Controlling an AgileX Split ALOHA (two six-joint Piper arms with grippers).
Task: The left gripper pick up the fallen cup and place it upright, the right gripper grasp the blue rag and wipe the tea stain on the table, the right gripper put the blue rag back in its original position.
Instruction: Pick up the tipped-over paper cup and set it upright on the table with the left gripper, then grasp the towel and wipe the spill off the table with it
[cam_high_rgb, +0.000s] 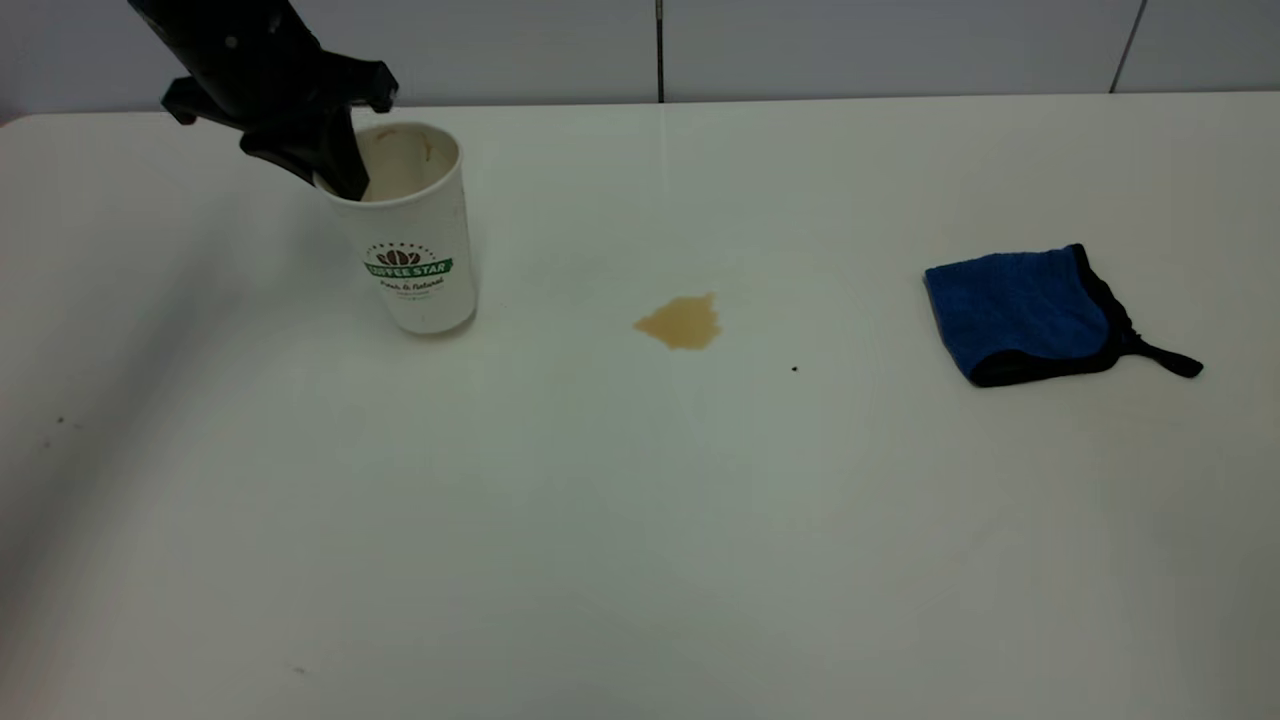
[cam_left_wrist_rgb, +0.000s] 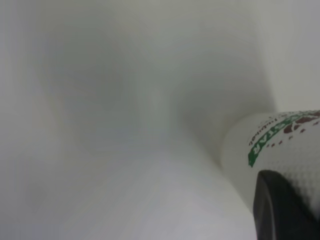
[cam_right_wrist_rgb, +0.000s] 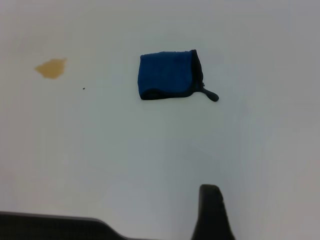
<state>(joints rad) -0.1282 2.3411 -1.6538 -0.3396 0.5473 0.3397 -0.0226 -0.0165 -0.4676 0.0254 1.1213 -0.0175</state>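
Observation:
The white paper cup (cam_high_rgb: 415, 250) with a green logo stands upright on the table at the far left. My left gripper (cam_high_rgb: 335, 175) is shut on its rim, one finger inside the cup and one outside. In the left wrist view the cup wall (cam_left_wrist_rgb: 285, 150) shows beside one dark finger (cam_left_wrist_rgb: 280, 210). The brown tea stain (cam_high_rgb: 682, 323) lies mid-table and also shows in the right wrist view (cam_right_wrist_rgb: 51, 68). The blue rag (cam_high_rgb: 1020, 312) with black trim lies folded at the right. My right gripper (cam_right_wrist_rgb: 211, 205) hangs high above the table, well short of the rag (cam_right_wrist_rgb: 167, 75), and is outside the exterior view.
A white table (cam_high_rgb: 640, 520) spreads under everything, with a grey wall behind its far edge. A tiny dark speck (cam_high_rgb: 794, 368) lies between the stain and the rag.

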